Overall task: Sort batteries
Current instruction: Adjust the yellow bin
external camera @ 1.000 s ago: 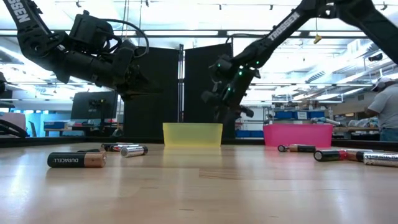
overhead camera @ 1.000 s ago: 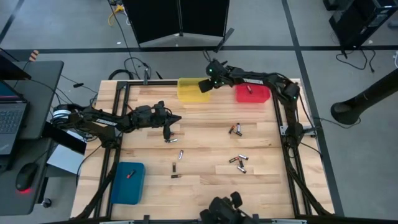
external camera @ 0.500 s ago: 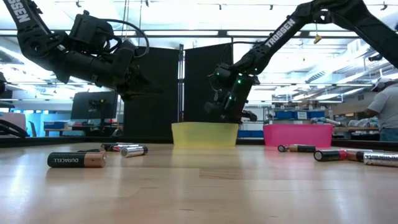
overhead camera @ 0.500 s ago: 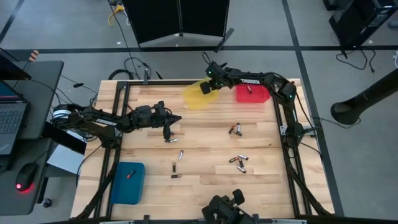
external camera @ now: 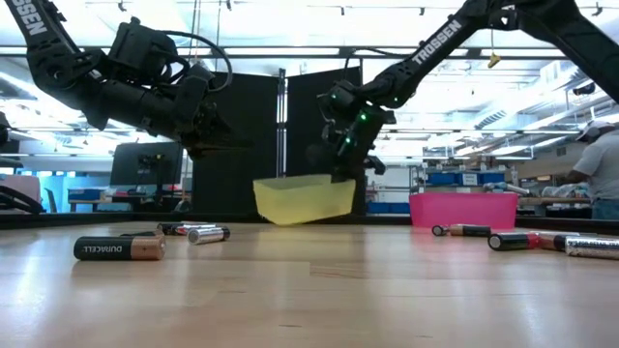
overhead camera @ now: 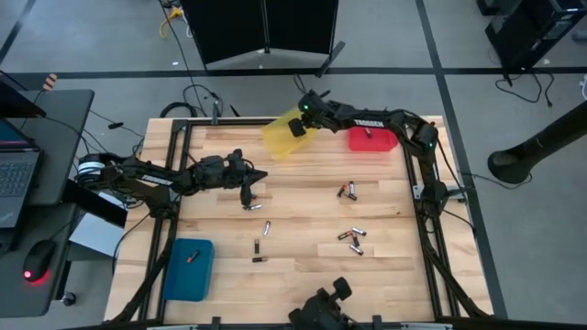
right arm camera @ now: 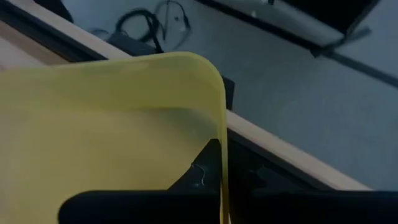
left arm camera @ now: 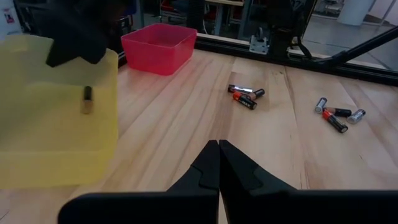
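Several batteries lie loose on the wooden table: a pair [overhead camera: 347, 191], a cluster [overhead camera: 352, 240], and singles [overhead camera: 267, 226] [overhead camera: 257, 247]. The yellow bin [overhead camera: 282, 136] is at the far edge, tilted, with one battery [left arm camera: 87, 99] inside. My right gripper [overhead camera: 299, 125] is shut on its rim. My left gripper [overhead camera: 246, 192] is shut on nothing, above the table near a silvery battery [overhead camera: 251, 207]. The red bin [overhead camera: 371, 138] and the blue bin [overhead camera: 188, 269] each hold one battery. My right gripper grips the yellow bin by the top rim of its right-hand wall [right arm camera: 221, 118], one finger [right arm camera: 202, 165] inside the bin and the other outside. The fingers come from above, slanting down. The bin [external camera: 302, 198] hangs tilted, gripped end raised; whether its low corner touches the table I cannot tell.
A black frame [overhead camera: 424, 197] runs round the table's edges. More batteries lie near the low camera [external camera: 118, 248] [external camera: 546, 242]. A person [external camera: 604, 174] stands in the room behind, at the right.
My right gripper has shut on the yellow bin's rim, then risen and swung toward the table's left. The bin first slid and turned about on the table. Now it is tipped, with its gripped end lifted.
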